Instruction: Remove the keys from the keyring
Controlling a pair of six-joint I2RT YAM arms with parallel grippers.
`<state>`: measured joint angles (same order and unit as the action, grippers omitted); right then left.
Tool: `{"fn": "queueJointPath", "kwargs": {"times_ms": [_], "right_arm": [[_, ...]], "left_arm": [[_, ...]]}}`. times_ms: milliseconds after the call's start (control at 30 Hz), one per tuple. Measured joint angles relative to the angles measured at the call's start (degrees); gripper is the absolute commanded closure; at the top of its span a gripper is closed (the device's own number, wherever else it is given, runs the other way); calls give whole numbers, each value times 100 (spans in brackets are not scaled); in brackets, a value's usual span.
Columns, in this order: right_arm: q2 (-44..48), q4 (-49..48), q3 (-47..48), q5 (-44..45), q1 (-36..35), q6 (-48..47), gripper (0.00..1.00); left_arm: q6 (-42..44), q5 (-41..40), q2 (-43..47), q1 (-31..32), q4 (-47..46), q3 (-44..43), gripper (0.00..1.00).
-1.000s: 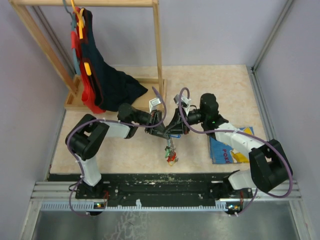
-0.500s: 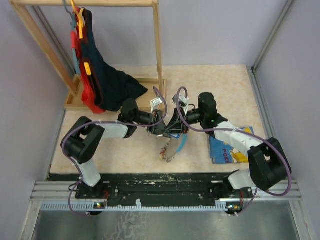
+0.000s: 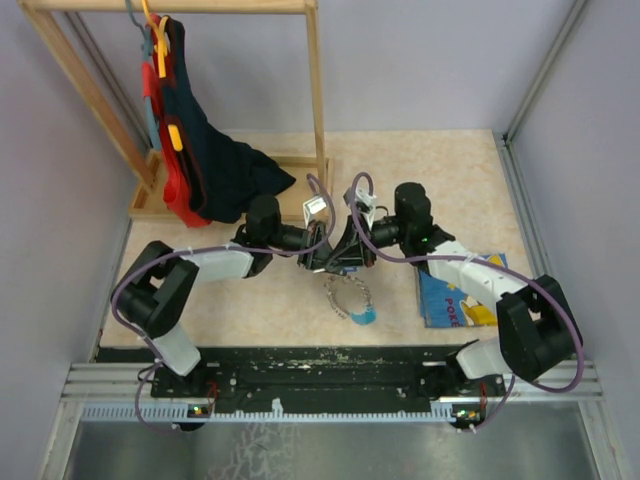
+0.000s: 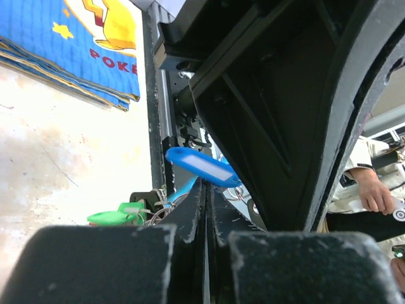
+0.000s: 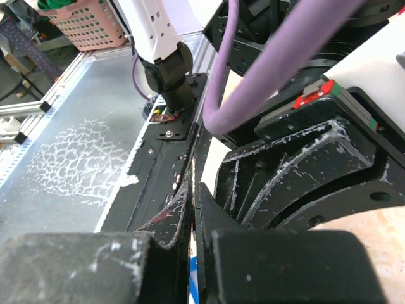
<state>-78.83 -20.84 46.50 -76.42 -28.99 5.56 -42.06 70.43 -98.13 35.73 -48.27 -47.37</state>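
We list left claw [image 4: 204,193] and right claw [image 5: 192,193], both pinched shut, tips together left of the cloth [image 3: 462,298]. Keyring [image 3: 348,298] with keys [image 4: 118,217]: left of the cloth's near corner; holder unclear to us.

The work surface is a flat beige speckled tabletop [image 3: 440,170] enclosed by pale walls. A light wooden clothes rack [image 3: 316,90] stands at the far-left corner, its base frame resting on the tabletop. A dark navy garment [image 3: 225,175] and a red garment [image 3: 180,205] hang from the rack and spill onto that base. A folded blue cloth with yellow artwork [image 3: 455,300] lies flat at the right, near the front edge and partly hidden in the overhead view. A black mounting strip [image 3: 320,365] runs along the near edge. A silvery metal keyring [image 3: 350,298] sits over the front centre; contact with the tabletop cannot be determined.
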Motion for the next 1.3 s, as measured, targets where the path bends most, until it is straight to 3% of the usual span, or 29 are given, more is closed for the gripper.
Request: {"fn": "queueJointPath", "kwargs": {"times_ms": [233, 667, 1300], "right_arm": [[0, -35, 55, -96, 188, 0, 100], [42, -48, 55, -367, 326, 0, 100], [44, -313, 55, -470, 330, 153, 100]], "left_arm": [[188, -280, 184, 13, 81, 72, 99], [466, -901, 848, -31, 72, 577, 76], [1849, -2159, 1910, -74, 1001, 1067, 58]]}}
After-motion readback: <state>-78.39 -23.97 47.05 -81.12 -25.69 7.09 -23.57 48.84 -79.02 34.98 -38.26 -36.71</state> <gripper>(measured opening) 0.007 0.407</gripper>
